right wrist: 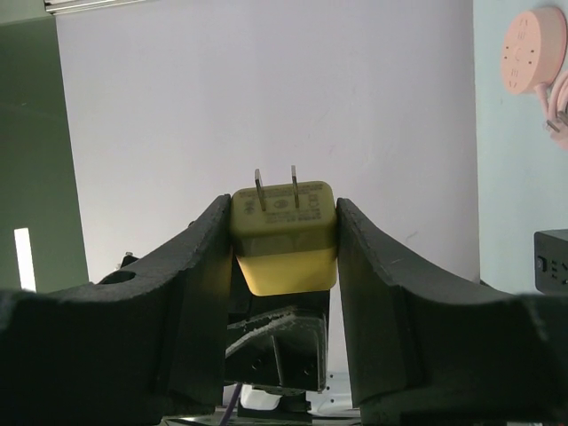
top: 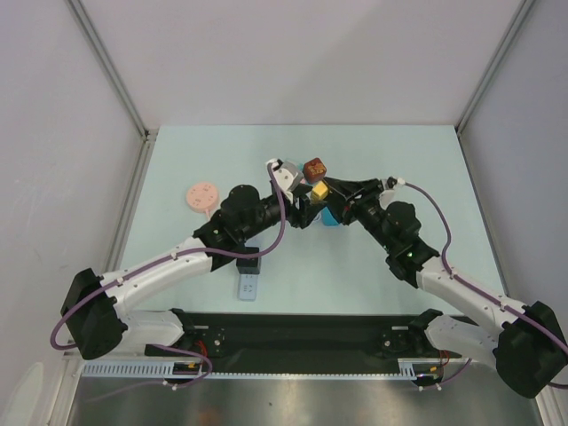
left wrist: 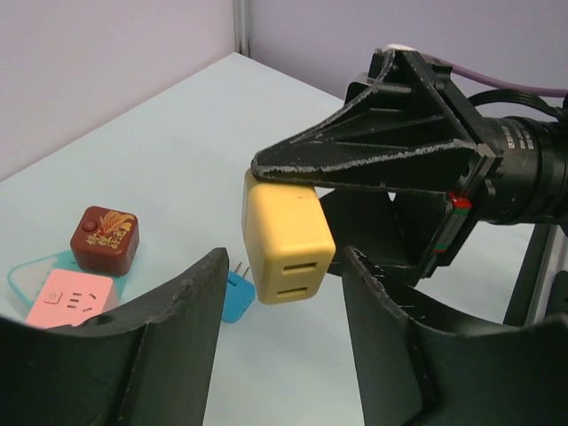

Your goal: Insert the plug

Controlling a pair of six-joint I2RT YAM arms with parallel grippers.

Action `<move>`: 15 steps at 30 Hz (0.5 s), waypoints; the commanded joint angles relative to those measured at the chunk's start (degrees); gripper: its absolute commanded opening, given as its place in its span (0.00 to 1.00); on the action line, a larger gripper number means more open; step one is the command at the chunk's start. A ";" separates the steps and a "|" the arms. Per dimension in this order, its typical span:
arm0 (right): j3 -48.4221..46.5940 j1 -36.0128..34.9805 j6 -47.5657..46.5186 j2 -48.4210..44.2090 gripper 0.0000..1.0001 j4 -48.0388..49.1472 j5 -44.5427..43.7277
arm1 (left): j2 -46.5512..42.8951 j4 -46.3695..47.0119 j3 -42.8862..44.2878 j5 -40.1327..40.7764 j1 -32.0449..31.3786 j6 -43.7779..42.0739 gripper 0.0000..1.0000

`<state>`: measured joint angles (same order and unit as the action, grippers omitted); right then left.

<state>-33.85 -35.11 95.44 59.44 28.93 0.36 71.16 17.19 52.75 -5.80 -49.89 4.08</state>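
My right gripper (right wrist: 284, 209) is shut on a yellow plug cube (right wrist: 284, 232) and holds it in the air, its two metal prongs pointing away from the left arm. The cube's other face (left wrist: 288, 248) shows two slots and looks toward my left gripper (left wrist: 284, 259). That gripper is open with its fingertips on either side of the cube's slotted end; whether they touch it I cannot tell. A small blue plug (left wrist: 236, 295) lies on the table below, with two prongs. In the top view both grippers meet around the yellow cube (top: 318, 189) at mid-table.
A dark red cube (left wrist: 105, 238) and a pink socket block (left wrist: 71, 298) on a teal piece sit to the left. A pink round disc (top: 201, 196) lies at far left. A black box (top: 249, 264) and a pale blue strip (top: 249, 287) lie near the left arm.
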 commanded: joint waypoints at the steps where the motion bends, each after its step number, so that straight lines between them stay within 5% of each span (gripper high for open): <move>1: 0.01 -0.92 -0.25 -0.47 0.00 2.71 -2.47 | -0.84 3.81 0.69 1.40 -0.47 0.41 0.59; 9: 0.27 -3.29 0.01 0.77 0.00 4.12 -4.75 | -0.49 4.34 -0.45 2.28 -0.56 1.64 0.40; 15: 0.53 -8.03 0.45 0.42 0.00 3.68 -10.02 | -0.32 4.34 -0.98 4.13 -0.56 2.69 0.37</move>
<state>-33.45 -39.64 95.92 60.51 29.30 -6.46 71.16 18.79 52.12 -3.07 -50.11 4.69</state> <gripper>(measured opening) 0.480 0.391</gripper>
